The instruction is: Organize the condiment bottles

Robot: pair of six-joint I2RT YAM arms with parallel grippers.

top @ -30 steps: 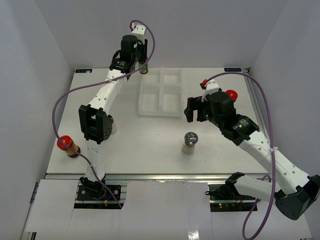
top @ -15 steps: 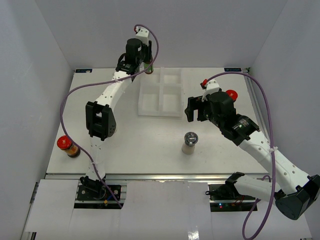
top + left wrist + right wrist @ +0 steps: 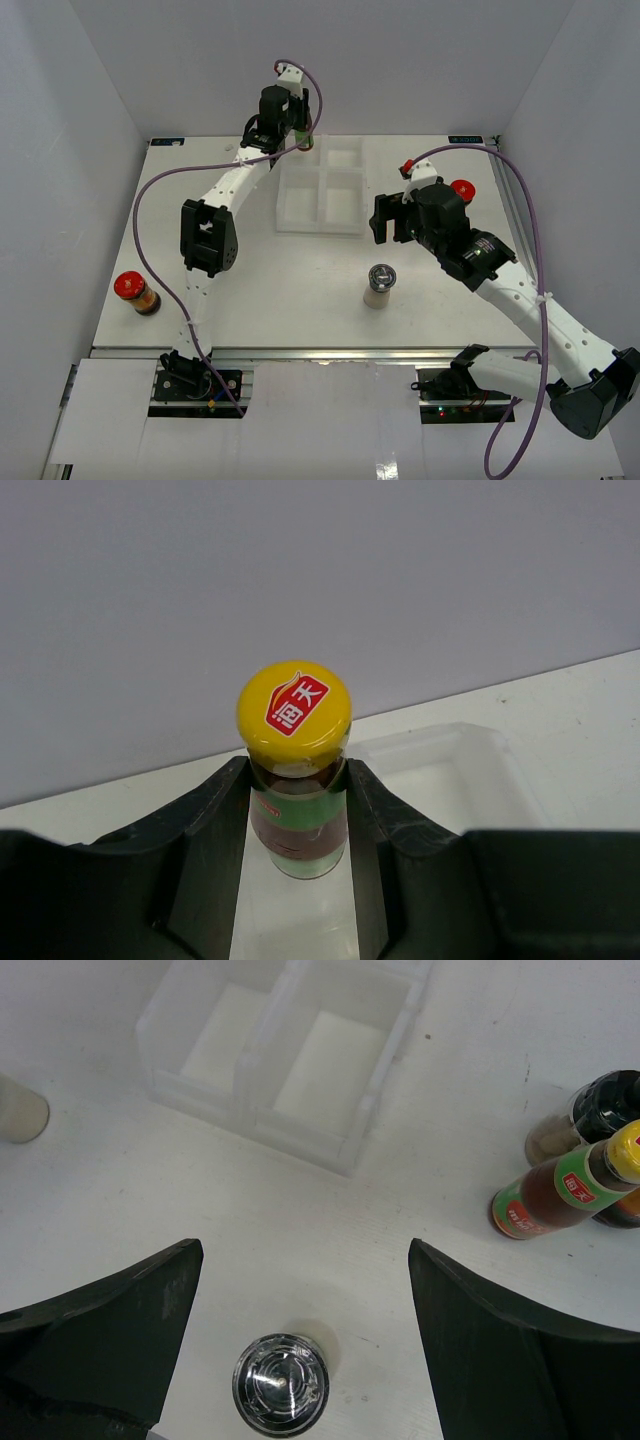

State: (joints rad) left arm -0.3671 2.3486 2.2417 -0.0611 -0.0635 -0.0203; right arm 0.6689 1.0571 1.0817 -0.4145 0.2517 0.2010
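Condiment bottles [image 3: 380, 285] stand apart over the white table [image 3: 280, 300], and one of them is in a grip. The left gripper [image 3: 298, 780] is closed narrow on a slim sauce bottle [image 3: 297, 825] with a yellow cap [image 3: 293, 712]. Its black fingers [image 3: 215, 830] press the glass on both sides just under the cap, and the bottle is upright. From above, this bottle sits at the far left corner of the white divided tray [image 3: 318, 229], toward the far side of the table; whether its base touches the tray I cannot tell. The right gripper [image 3: 300, 1260] hangs with its jaws wide and nothing between them, over bare table near the tray's near right corner. Just nearer than it stands the grey-lidded shaker [image 3: 280, 1385], upright and alone, its pale body showing in the top view. To the right of the right gripper, a second sauce bottle [image 3: 555, 1195] with a green band stands just beside a black-capped shaker [image 3: 605, 1108], and a dark jar [image 3: 622, 1212] behind it is cut off at the edge of view. In the top view a red lid [image 3: 462, 188] shows just past the right arm. A red-lidded jar [image 3: 134, 293] stands well apart from the rest, near the table's left near corner.
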